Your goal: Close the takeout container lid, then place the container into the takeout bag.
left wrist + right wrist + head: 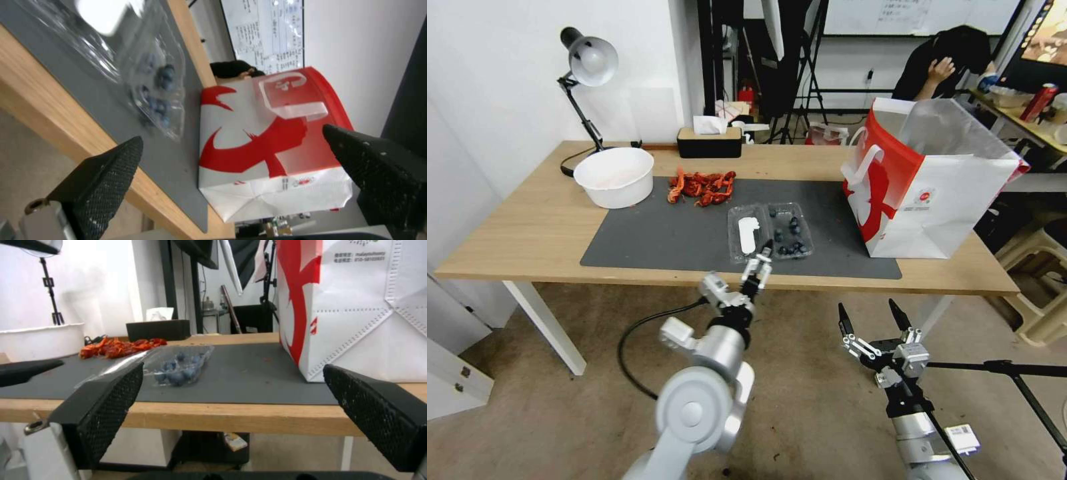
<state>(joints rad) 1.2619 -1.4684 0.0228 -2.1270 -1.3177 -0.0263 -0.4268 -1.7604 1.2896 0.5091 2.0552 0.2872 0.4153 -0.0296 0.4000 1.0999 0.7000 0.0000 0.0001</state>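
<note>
Head view: takeout container [770,231] lies open, berries [790,235] inside, just beyond left gripper [758,266], fingers wide; right gripper [874,317] wide too.

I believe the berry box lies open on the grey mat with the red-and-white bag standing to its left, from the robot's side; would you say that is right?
Not quite: the bag stands to the right of the berry box, not the left, as the head view shows. The rest holds: the box lies open on the grey mat.

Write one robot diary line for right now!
container: open on mat | lid: flat | left gripper: open, at container's near edge | right gripper: open, off table | bag: upright
</note>
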